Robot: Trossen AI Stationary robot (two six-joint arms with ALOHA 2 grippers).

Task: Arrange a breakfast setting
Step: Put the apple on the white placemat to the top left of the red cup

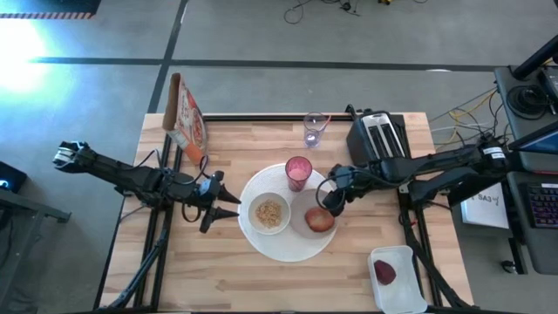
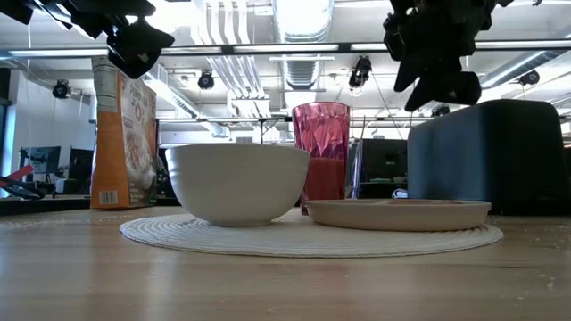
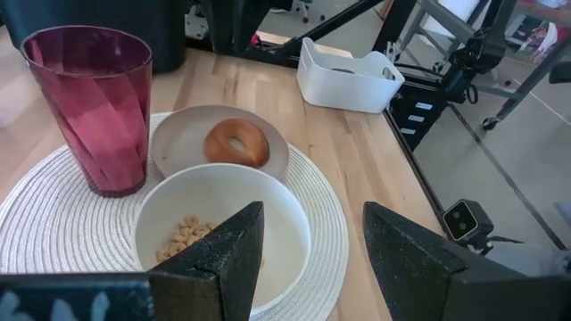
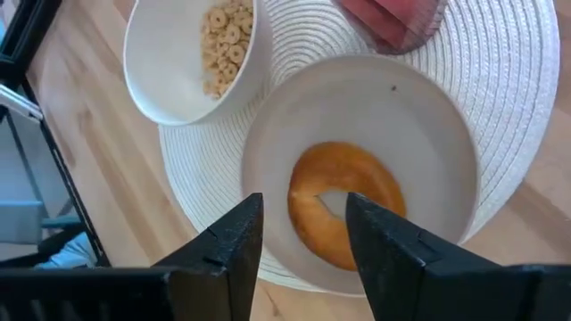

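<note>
Setting sits mid-table on a big round white woven mat/plate [image 1: 261,244]: small white bowl [image 1: 269,213] w/ cereal on its left, pink cup [image 1: 298,172] at far edge, small pale plate [image 1: 307,206] on right holding a browned bread ring [image 1: 320,221]. Dark-red fruit [image 1: 384,273] is well apart in white tray [image 1: 399,279], near-right corner. Right gripper [image 1: 332,201] above the ring, fingers spread, nothing pinched. Left gripper [image 1: 220,207] just left of bowl, fingers spread, empty. Cereal box [image 1: 186,120] far-left, clear glass [image 1: 313,127] and toaster [image 1: 378,136] far side.
</note>
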